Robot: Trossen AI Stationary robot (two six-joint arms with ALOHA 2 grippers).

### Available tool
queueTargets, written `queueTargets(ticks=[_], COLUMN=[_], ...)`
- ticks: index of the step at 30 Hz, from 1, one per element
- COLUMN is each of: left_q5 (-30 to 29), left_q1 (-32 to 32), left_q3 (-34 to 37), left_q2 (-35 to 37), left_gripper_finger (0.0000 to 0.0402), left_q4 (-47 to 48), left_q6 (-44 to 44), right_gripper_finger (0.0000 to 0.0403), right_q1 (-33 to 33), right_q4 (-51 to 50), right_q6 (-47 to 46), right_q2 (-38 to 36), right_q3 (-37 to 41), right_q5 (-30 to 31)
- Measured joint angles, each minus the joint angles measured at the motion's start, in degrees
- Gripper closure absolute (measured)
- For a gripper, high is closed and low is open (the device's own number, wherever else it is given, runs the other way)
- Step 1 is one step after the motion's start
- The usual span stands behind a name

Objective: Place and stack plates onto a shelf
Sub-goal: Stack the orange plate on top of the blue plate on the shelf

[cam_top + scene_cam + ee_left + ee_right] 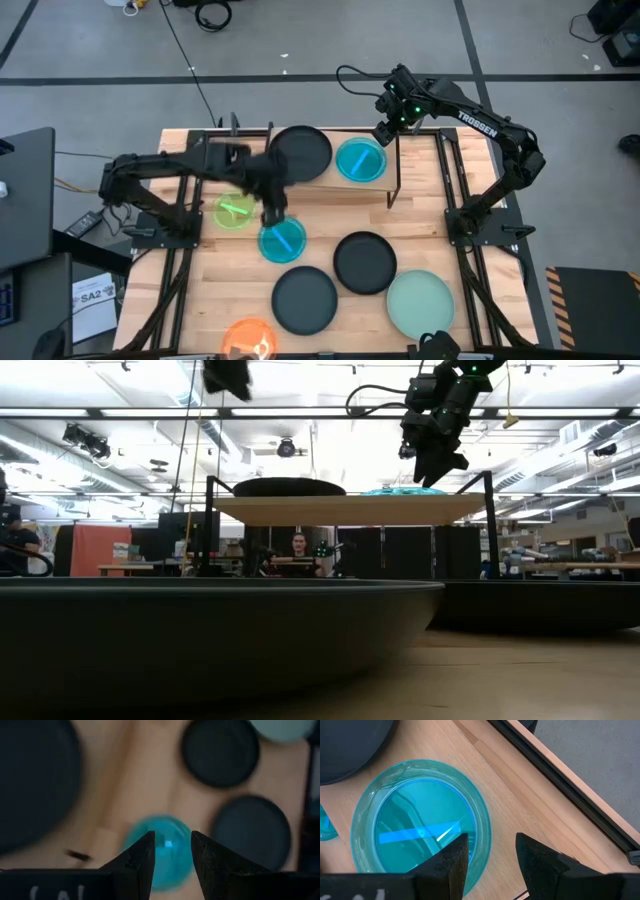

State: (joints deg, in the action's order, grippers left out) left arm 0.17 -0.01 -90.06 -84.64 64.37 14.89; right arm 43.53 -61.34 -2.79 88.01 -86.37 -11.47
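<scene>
Big open lab space behind this one, with someone sitting way back past the counter [420, 225], which is a pale wood top scattered with plates. The shelf [400, 182] at the far side already carries one black plate [301, 153] and a blue plate [360, 160] side by side. So I'd say we're mid-task: two up, and still loose on the counter are a second blue plate [283, 240], a lime green plate [236, 212], two more black plates [365, 262], a mint plate [421, 304] and an orange plate [248, 338] at the near edge. The left gripper [172, 852] hovers right over that second blue plate with its fingers apart and nothing in them; in the left wrist view the plate sits straight ahead between the two fingers, not touching as far as I can tell. Next move looks like dropping down and getting a finger under or over the rim, which is fiddly on a flat plate. The right gripper [490, 852] hangs above the shelf's blue plate, fingers spread, empty, just past its rim.
</scene>
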Motion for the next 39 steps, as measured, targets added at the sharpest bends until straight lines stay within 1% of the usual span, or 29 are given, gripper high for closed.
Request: queueTargets(ticks=[6,11,16,19,23,27,32,36,39], left_q5=[0.0,-0.4,-0.4,-0.3,0.1,0.1,0.1,0.2,0.7], left_q1=[-11.1,-19.6,-26.9,-30.3,-34.0,-37.2,-40.6,-42.7,-44.1], left_q3=[0.0,1.7,5.5,8.5,12.1,16.3,22.9,28.5,32.2], left_q2=[0.0,0.0,0.0,0.0,0.0,0.0,0.0,0.0,0.0], left_gripper_finger=[0.0269,0.0269,0.0269,0.0269,0.0269,0.0269,0.0269,0.0269,0.0269], left_q4=[4.2,4.5,3.8,2.5,0.5,-5.0,-15.7,-24.9,-29.9], left_q6=[13.5,27.3,40.8,48.5,56.5,63.7,70.3,73.3,74.7], right_gripper_finger=[0.0233,0.0233,0.0233,0.0233,0.0233,0.0233,0.0233,0.0233,0.0233], right_q1=[0.0,0.0,0.0,0.0,0.0,0.0,0.0,0.0,0.0], right_q4=[0.0,0.0,0.0,0.0,0.0,0.0,0.0,0.0,0.0], right_q6=[0.0,0.0,0.0,0.0,0.0,0.0,0.0,0.0,0.0], right_q2=[0.0,0.0,0.0,0.0,0.0,0.0,0.0,0.0,0.0], right_q3=[0.0,0.0,0.0,0.0,0.0,0.0,0.0,0.0,0.0], right_q5=[0.0,0.0,0.0,0.0,0.0,0.0,0.0,0.0,0.0])
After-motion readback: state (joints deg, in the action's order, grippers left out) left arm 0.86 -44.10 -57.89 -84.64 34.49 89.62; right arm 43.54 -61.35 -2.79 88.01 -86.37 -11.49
